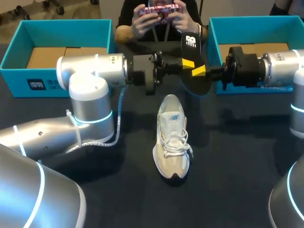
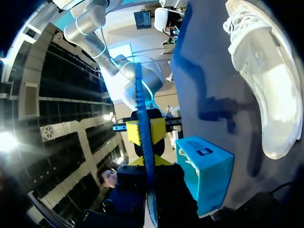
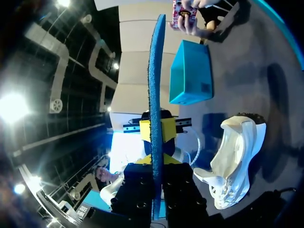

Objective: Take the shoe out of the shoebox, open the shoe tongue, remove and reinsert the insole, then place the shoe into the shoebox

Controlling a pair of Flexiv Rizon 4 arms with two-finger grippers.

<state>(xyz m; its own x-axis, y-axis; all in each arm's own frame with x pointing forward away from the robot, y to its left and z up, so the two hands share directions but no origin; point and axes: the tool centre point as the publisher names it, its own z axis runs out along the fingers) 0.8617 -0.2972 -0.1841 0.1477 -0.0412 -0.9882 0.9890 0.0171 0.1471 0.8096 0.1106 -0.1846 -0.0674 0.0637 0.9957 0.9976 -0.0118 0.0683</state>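
Observation:
A dark insole (image 1: 195, 59) with a blue edge stands on edge in the air above the table's far middle. My left gripper (image 1: 188, 63) is shut on it from the left and my right gripper (image 1: 199, 71) from the right. The left wrist view shows the insole (image 2: 142, 109) edge-on between my left gripper's (image 2: 146, 160) yellow tips. In the right wrist view the insole (image 3: 156, 71) runs likewise through my right gripper (image 3: 156, 159). The white and beige shoe (image 1: 172, 137) lies upright on the dark table below them, laces loose, toe toward me; it also shows as the shoe (image 2: 266, 80) and the shoe (image 3: 237, 156).
Two open teal shoeboxes stand at the far edge: the left shoebox (image 1: 52, 85) and the right shoebox (image 1: 213, 42). The right shoebox (image 2: 209, 171) shows in the left wrist view, the left shoebox (image 3: 190, 71) in the right wrist view.

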